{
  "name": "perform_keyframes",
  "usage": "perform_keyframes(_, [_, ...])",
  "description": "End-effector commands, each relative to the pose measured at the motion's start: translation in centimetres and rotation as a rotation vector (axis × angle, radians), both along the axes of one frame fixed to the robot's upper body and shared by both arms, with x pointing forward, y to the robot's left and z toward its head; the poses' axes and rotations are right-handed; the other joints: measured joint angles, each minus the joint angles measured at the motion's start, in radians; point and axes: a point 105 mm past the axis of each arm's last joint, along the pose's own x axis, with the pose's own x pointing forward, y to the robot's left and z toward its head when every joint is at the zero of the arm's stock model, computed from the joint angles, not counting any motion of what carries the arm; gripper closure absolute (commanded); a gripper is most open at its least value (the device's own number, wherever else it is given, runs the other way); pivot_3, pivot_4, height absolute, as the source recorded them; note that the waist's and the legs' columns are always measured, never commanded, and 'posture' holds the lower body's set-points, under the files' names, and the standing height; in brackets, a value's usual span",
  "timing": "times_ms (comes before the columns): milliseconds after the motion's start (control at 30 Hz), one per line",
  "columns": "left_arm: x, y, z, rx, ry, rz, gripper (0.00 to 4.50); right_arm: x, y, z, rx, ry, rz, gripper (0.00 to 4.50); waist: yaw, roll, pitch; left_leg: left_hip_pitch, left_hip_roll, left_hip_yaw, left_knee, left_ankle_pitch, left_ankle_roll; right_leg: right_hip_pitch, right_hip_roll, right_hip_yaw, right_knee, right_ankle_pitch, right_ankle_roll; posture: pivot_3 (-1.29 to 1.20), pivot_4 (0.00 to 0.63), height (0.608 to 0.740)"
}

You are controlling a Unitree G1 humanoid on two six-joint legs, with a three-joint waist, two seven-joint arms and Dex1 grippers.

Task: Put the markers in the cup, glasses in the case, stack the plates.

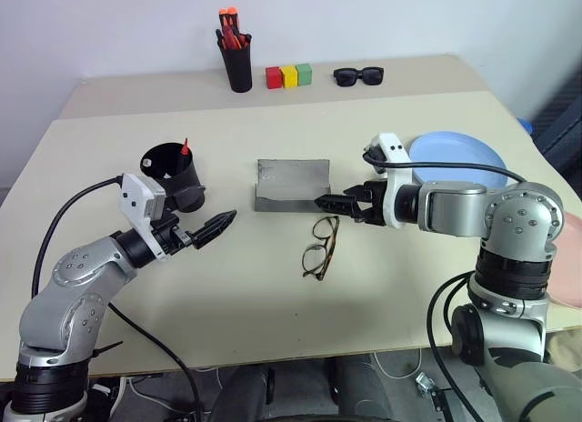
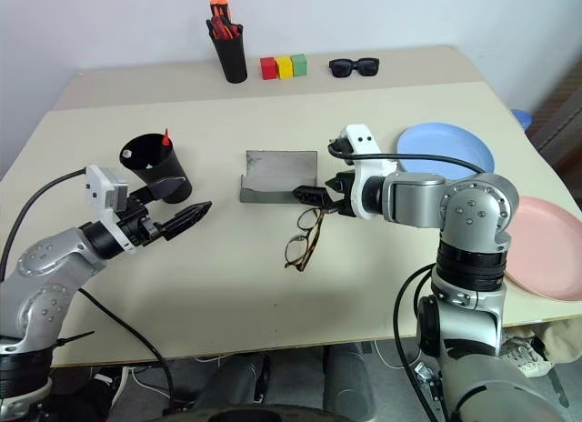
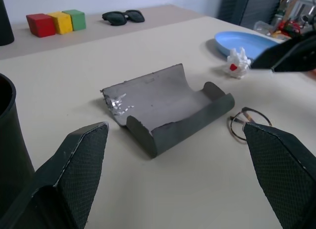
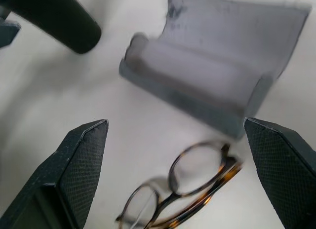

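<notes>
My left hand (image 1: 216, 226) hovers spread and empty above the beige tabletop (image 1: 236, 304), pointing toward the middle of the scene, just in front of the cup (image 1: 173, 175). That wide black cup stands upright on my left side with the red tip of a marker (image 1: 185, 148) poking above its rim; I cannot tell whether the second marker is inside. The glasses (image 1: 320, 247) lie folded on the tabletop near the centre, brownish frame down, lenses clear, nothing touching them. My right hand (image 1: 338, 204) hangs just above their far end, fingers (image 4: 79, 174) wide apart and holding nothing, tilted down toward the frame. Just beyond the glasses sits the case (image 1: 291, 185), grey, hinged open and empty, its lid standing up at the back. On my right, the light blue plate (image 1: 459, 156) rests flat on the tabletop behind my right forearm, and the pink plate (image 2: 546, 247) lies well apart from it, nearer the tabletop's right edge, not stacked. Along the far wall stand a narrow black pen pot (image 1: 239, 65) full of red-orange pens, three blocks (image 1: 288, 75) in red, yellow and green, and black sunglasses (image 1: 358, 75).
</notes>
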Motion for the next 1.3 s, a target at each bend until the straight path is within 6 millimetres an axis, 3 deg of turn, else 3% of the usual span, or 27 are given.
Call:
perform_keyframes(33, [-0.1,0.0,0.9,0.009,-0.052,0.007,0.00,-1.1,0.9,1.5,0.074,0.031,0.066,0.04,0.001,0.000,0.000,0.000,0.000,0.000,0.000,0.000,0.000,0.000,0.000,0.000,0.000,0.000,0.000,0.00,0.150,0.740])
perform_keyframes(200, [0.0,-0.1,1.1,0.008,-0.063,0.018,0.00,-1.7,0.3,1.1,0.021,0.131,0.051,0.04,0.003,0.000,0.000,0.000,0.000,0.003,0.000,0.000,0.000,0.002,0.000,-0.001,-0.001,0.000,0.000,0.00,0.150,0.740])
perform_keyframes(267, [0.1,-0.1,1.0,0.010,-0.065,0.019,0.00,-2.6,0.1,0.6,-0.052,0.177,0.152,0.04,-0.002,0.000,0.000,0.000,0.000,0.005,0.001,-0.001,0.001,0.002,0.000,0.000,-0.001,0.000,0.001,0.00,0.150,0.740])
perform_keyframes(467, [0.2,-0.4,1.0,0.010,-0.072,0.020,0.00,-1.9,-1.3,-1.3,-0.106,0.251,0.063,0.04,0.003,-0.001,0.000,0.000,0.002,0.007,0.001,-0.001,0.003,0.001,0.001,0.000,-0.002,0.000,0.001,0.00,0.150,0.740])
perform_keyframes(867, [0.3,-0.5,1.1,0.008,-0.074,0.028,0.00,-1.1,0.4,-3.4,0.037,0.344,-0.007,0.04,0.004,-0.001,0.000,0.000,0.006,0.008,0.000,-0.001,0.002,0.001,0.002,0.001,-0.003,0.001,0.001,0.00,0.150,0.740])
perform_keyframes(1133, [0.2,-0.8,0.9,0.000,-0.064,0.029,0.00,-0.3,1.9,-4.0,0.156,0.361,-0.191,0.04,0.003,0.000,0.000,0.000,0.009,0.009,0.000,-0.001,0.002,0.000,0.006,0.003,-0.002,0.001,0.001,0.00,0.150,0.740])
perform_keyframes(1233, [0.2,-0.8,1.0,0.001,-0.066,0.028,0.00,-0.4,2.0,-4.2,0.155,0.365,-0.210,0.87,0.003,0.000,0.000,0.000,0.010,0.009,0.000,-0.001,0.002,0.000,0.007,0.003,-0.002,0.002,0.000,0.00,0.150,0.740])
perform_keyframes(1300, [0.2,-0.8,1.1,-0.002,-0.066,0.028,0.00,-0.5,2.0,-4.3,0.148,0.365,-0.210,1.88,0.003,0.000,0.000,0.000,0.011,0.009,0.000,-0.001,0.002,0.000,0.008,0.003,-0.002,0.002,0.000,0.00,0.150,0.740])
